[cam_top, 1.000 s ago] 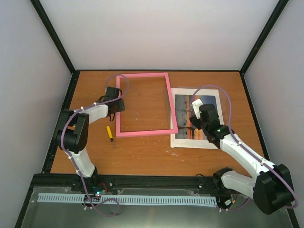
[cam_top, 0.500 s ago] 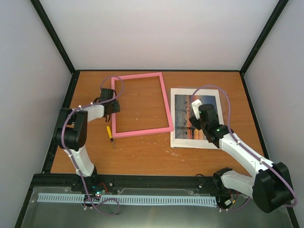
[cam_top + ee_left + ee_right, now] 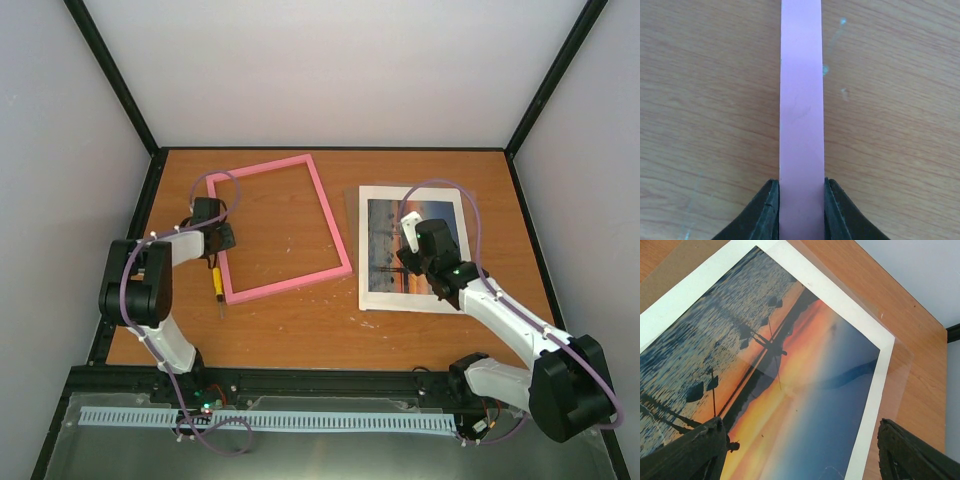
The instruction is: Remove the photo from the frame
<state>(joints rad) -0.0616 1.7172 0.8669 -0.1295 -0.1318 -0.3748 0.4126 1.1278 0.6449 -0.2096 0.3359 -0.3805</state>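
Top cam: we look down from behind on whole worktop (image 3: 300, 330). L wrist cam v. close above frame (image 3: 801, 125), R wrist low over photo (image 3: 790, 365); top shares both.

Pink frame (image 3: 290, 283) empty, flat, skewed; sunset photo (image 3: 385, 250) flat to R, poss. under clear film.

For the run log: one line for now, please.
left end effector: shut on frame | right end effector: open above photo | photo: out, flat on table

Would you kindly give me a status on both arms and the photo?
Left gripper shut on the frame rail. Right gripper open over the photo, out of frame, flat on table. Screwdriver lies by left gripper.
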